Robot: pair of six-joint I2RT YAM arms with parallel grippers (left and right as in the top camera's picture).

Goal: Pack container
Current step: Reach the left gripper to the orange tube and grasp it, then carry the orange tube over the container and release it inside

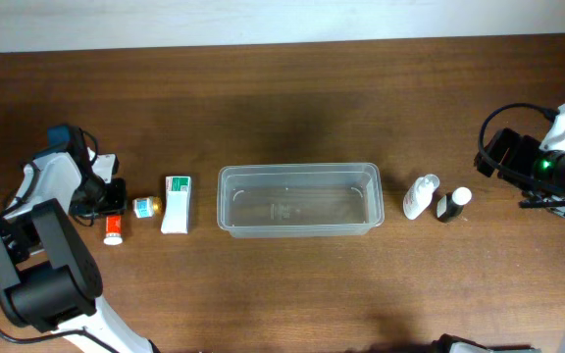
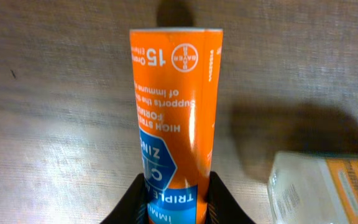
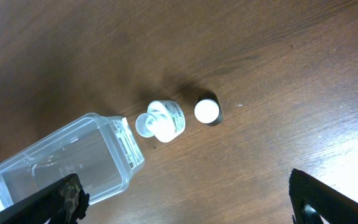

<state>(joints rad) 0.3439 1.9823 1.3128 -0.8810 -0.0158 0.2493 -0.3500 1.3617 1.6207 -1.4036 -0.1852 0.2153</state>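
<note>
Clamping orange tube [image 2: 176,106], left end effector [image 2: 178,188], right end effector [image 3: 188,200] spread wide

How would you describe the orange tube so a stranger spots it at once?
Start at the clear container and follow the row leftwards, past the white box and small jar. The orange tube lies last, between the fingers of the left gripper; only it is long and orange.

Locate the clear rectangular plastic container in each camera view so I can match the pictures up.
Overhead: the clear rectangular plastic container sits mid-table, empty.
Left wrist: not in it; an orange tube fills the view.
Right wrist: the container lies lower left, angled.
Shared landmark: the white bottle beside the container's end, in the overhead and right wrist views.
</note>
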